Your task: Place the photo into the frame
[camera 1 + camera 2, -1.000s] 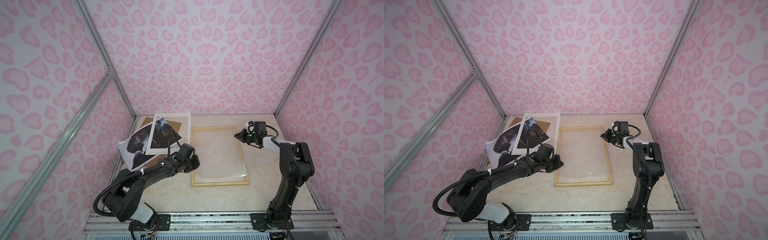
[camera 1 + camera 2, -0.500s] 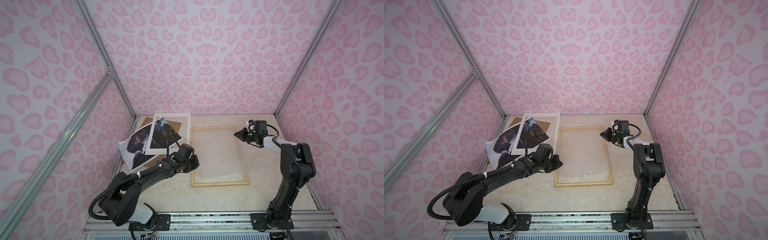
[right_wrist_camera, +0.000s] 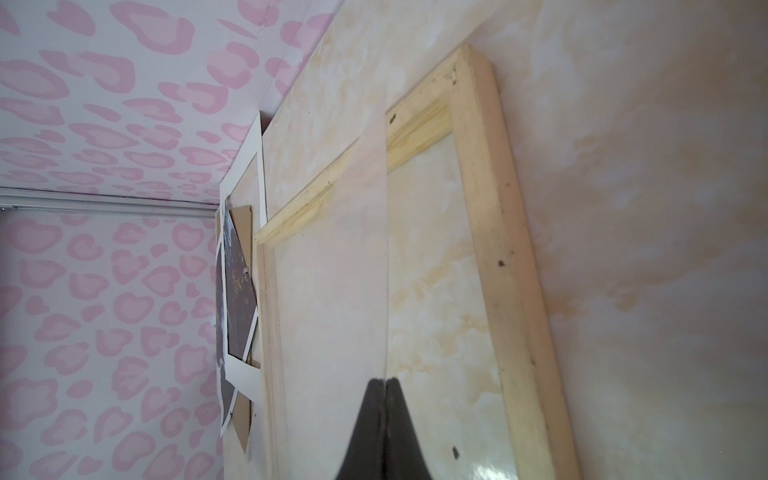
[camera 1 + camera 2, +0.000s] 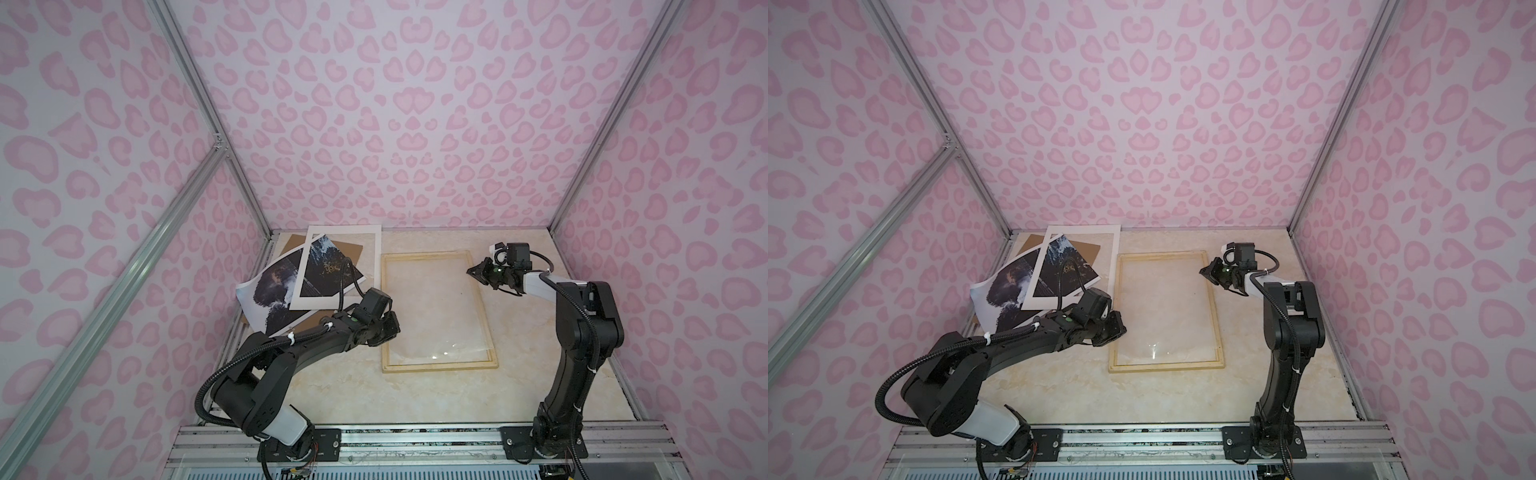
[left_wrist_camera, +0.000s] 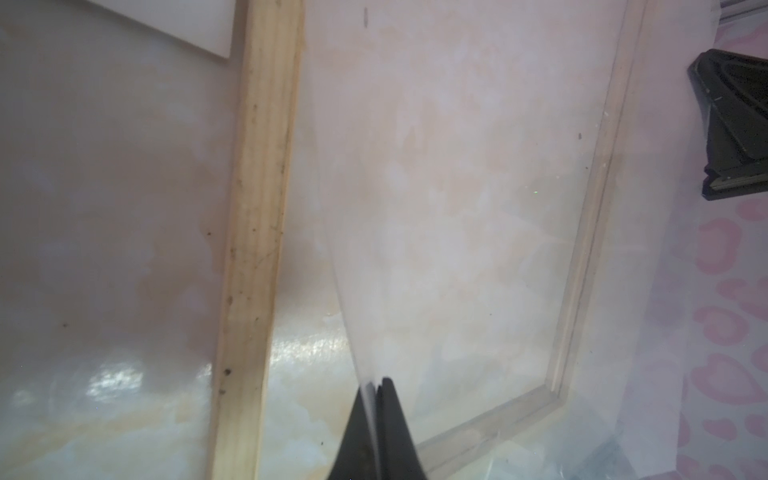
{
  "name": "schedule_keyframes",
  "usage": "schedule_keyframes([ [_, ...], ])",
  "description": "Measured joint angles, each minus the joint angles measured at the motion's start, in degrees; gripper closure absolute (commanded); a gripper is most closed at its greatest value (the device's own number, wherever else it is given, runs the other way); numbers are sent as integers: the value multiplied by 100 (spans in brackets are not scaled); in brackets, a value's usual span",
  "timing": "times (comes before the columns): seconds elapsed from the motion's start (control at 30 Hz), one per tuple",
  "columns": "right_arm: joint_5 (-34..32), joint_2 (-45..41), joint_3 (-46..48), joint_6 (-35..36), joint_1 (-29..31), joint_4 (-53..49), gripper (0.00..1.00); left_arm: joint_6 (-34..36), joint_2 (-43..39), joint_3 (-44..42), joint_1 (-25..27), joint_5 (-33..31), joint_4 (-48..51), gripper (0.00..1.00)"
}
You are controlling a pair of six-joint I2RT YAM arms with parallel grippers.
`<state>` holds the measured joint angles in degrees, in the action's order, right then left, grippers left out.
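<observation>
Only the wrist views show the grips: the left hand [image 5: 376, 384] is clenched on the edge of the clear pane [image 5: 436, 208], the right hand [image 3: 384, 383] on another edge. Both top views barely show the pane over the pale wooden frame [image 4: 436, 365] that lies flat on the desk [image 4: 415, 399]. The photo [image 4: 272, 291], dark forest with white water and margin, lies left of the frame, partly under a white mat board [image 4: 345, 231].
</observation>
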<state>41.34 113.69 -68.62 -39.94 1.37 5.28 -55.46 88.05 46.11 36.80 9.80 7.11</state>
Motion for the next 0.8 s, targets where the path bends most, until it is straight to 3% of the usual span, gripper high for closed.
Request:
schedule_keyframes([
  [0.4,70,-387,-33,-35,7,48,100,-4,-229,-4,0,7,-2,97],
  [0.8,72,116,-197,-46,-9,87,100,-2,151,144,-20,-66,-46,96],
])
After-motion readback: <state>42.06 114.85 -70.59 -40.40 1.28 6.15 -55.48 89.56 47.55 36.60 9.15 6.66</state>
